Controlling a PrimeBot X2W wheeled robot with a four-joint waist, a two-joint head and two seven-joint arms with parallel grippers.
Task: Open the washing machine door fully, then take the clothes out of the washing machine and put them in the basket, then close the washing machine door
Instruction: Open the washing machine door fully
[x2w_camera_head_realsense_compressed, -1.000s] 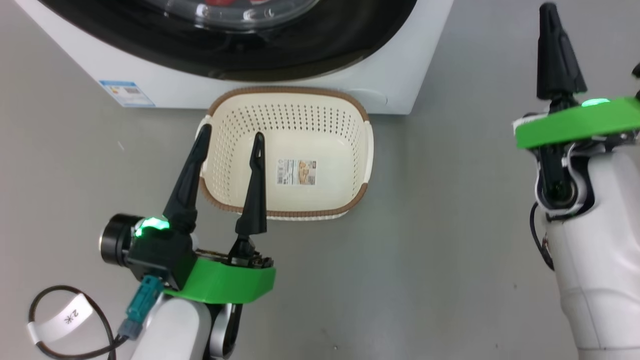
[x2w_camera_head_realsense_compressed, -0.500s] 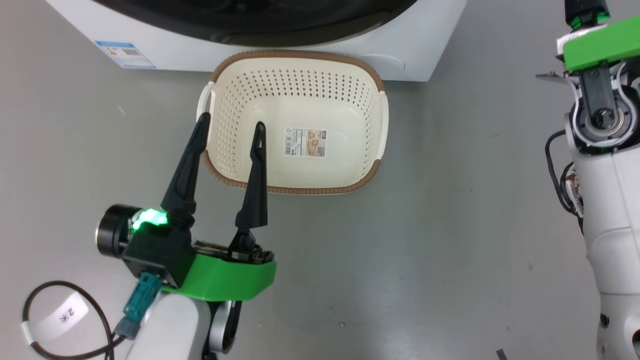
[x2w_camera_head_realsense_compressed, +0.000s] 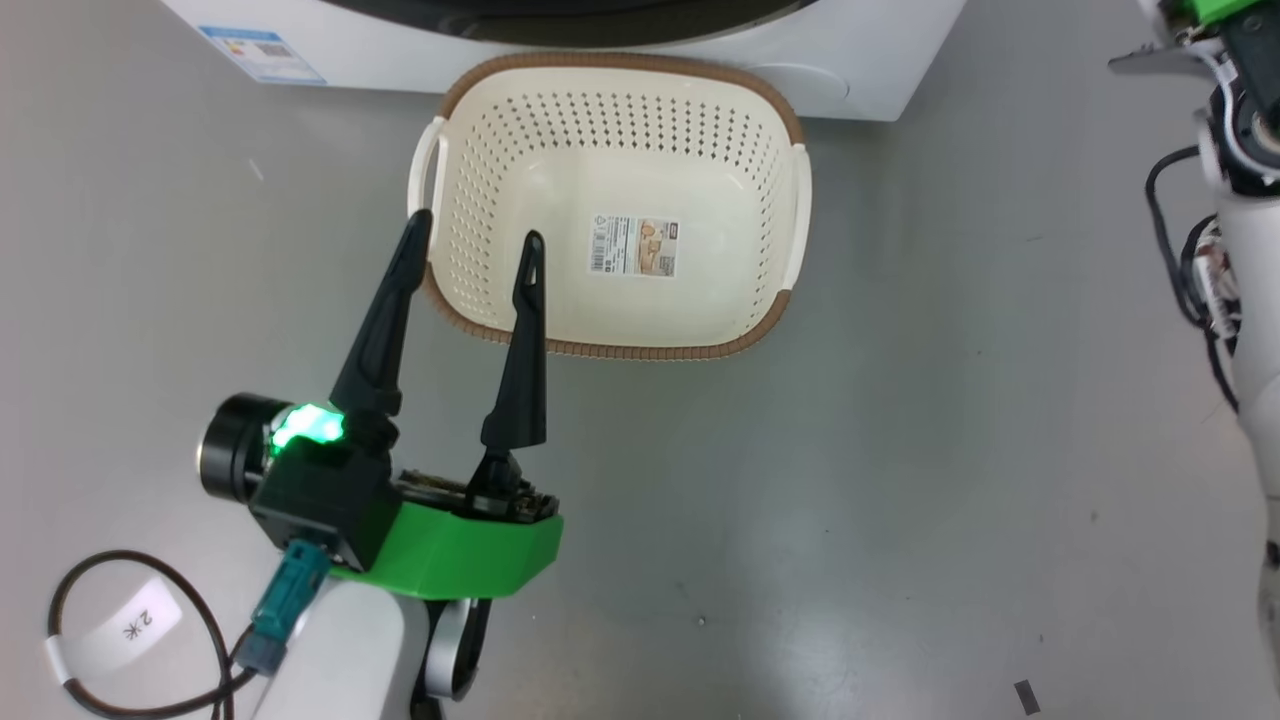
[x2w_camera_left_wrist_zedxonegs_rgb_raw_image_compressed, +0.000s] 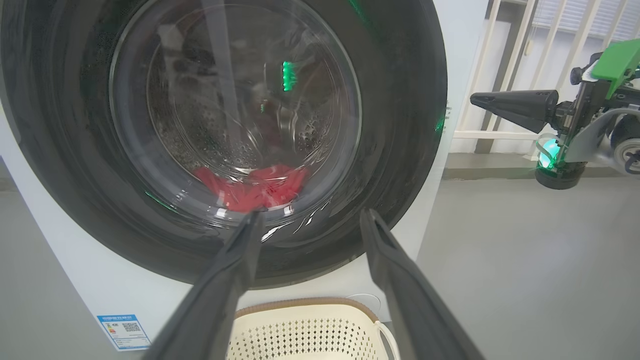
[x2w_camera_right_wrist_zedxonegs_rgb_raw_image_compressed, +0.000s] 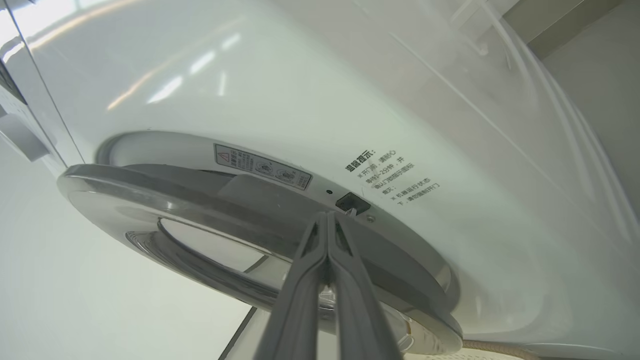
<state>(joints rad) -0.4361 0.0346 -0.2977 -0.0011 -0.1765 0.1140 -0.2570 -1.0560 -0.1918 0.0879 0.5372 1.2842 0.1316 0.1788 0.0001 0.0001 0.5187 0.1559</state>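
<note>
Fingers pressed together into a thin wedge, the right gripper (x2w_camera_right_wrist_zedxonegs_rgb_raw_image_compressed: 327, 217) aims at the latch edge of the door (x2w_camera_right_wrist_zedxonegs_rgb_raw_image_compressed: 200, 200), likely to lever it wider. The left gripper (x2w_camera_head_realsense_compressed: 475, 228) hangs spread above the basket (x2w_camera_head_realsense_compressed: 640, 352), set on the floor (x2w_camera_head_realsense_compressed: 950, 450) just before the washing machine (x2w_camera_head_realsense_compressed: 880, 60) to catch the clothes (x2w_camera_left_wrist_zedxonegs_rgb_raw_image_compressed: 250, 187) inside.

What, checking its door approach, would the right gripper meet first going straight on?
Likely the washing machine door, at its rim by the dark latch slot; right gripper looks close, depth unclear.

Glossy washing machine door (x2w_camera_left_wrist_zedxonegs_rgb_raw_image_compressed: 400, 140), perforated plastic basket (x2w_camera_head_realsense_compressed: 600, 130)
</note>
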